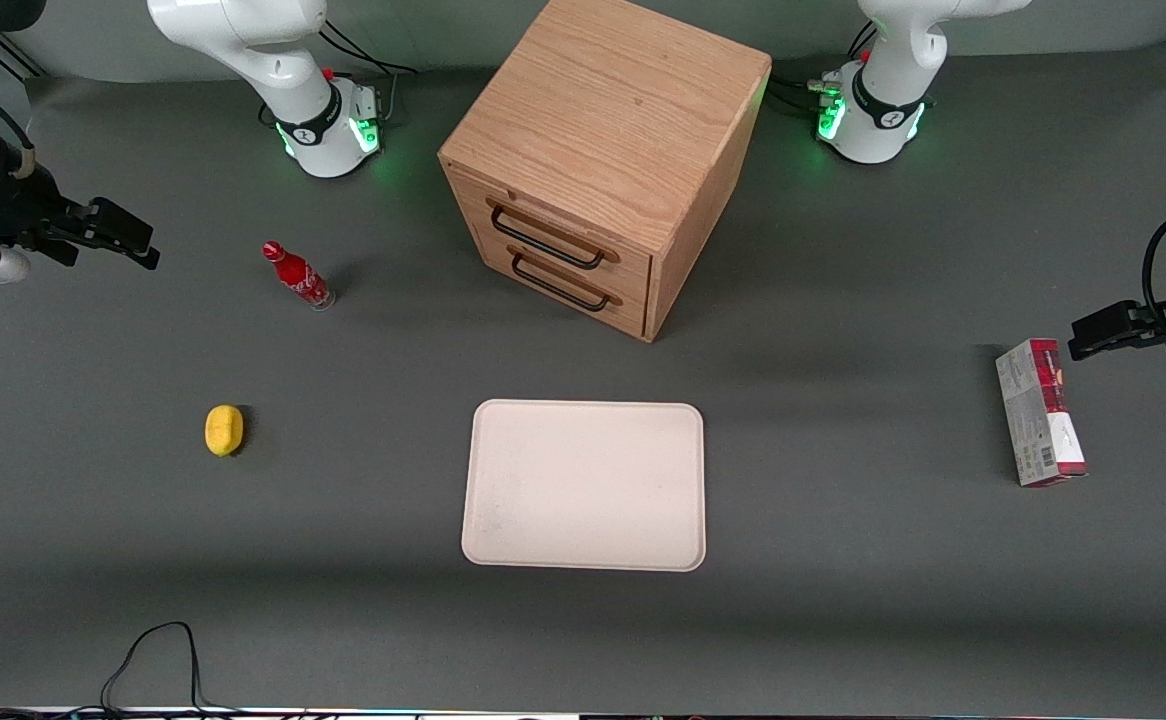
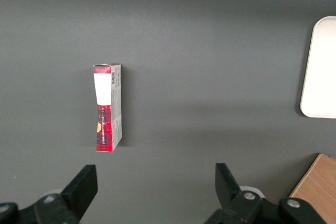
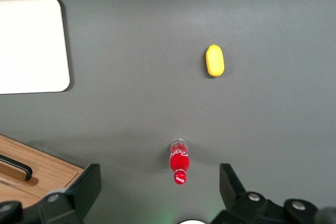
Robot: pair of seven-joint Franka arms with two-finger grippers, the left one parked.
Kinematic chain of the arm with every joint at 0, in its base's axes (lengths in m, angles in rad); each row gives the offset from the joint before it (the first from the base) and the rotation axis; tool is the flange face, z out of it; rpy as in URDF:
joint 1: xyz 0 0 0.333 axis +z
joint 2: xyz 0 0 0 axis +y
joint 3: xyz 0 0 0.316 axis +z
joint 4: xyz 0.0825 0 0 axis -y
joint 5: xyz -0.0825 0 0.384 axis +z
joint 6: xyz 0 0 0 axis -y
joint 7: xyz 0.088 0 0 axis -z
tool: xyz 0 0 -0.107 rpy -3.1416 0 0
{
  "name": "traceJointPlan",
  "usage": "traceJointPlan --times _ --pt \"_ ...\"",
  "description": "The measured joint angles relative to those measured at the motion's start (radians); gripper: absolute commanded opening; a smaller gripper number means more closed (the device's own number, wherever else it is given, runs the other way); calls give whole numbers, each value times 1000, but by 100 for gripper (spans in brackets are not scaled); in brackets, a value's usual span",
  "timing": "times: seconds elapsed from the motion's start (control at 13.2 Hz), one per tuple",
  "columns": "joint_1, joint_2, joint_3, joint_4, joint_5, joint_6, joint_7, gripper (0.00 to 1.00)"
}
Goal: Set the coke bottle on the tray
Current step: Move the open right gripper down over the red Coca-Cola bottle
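Note:
The coke bottle [image 1: 298, 276] stands upright on the grey table, slim and red with a red cap. It is beside the wooden cabinet, toward the working arm's end. The right wrist view shows the coke bottle [image 3: 179, 158] from above, below the span of the fingers. My gripper [image 1: 128, 238] hovers high over the table's working-arm end, apart from the bottle. The gripper [image 3: 160, 182] is open and holds nothing. The cream-white tray [image 1: 583, 485] lies flat and bare in front of the cabinet's drawers, nearer the front camera; the tray [image 3: 31, 45] also shows in the right wrist view.
A wooden cabinet [image 1: 603, 150] with two drawers stands mid-table. A yellow lemon-like object [image 1: 224, 430] lies nearer the front camera than the bottle. A red-and-grey carton [image 1: 1040, 412] lies toward the parked arm's end. A black cable [image 1: 153, 660] runs along the front edge.

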Motion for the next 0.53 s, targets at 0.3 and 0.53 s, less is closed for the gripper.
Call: traceJointPlan --times 0.3,0.53 --pt "25 2 -2 -9 1 -26 0 100" --pt "37 -4 -2 -100 1 -53 0 100"
